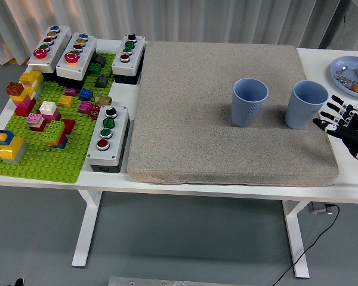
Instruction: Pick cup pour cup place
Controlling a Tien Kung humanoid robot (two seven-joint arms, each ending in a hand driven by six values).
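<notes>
Two blue ribbed cups stand upright on the grey mat [227, 161]. The left cup [249, 102] is near the mat's middle right. The right cup [305, 105] is near the mat's right edge. My right hand [338, 122] comes in from the right edge, fingers spread and empty, just right of the right cup and a small gap away from it. The cups look empty. The left arm is out of view.
A blue plate [343, 65] with small items and an orange piece sits at the far right. A green brick baseplate [53, 164] with toy bricks and several button boxes [107, 137] fills the table's left side.
</notes>
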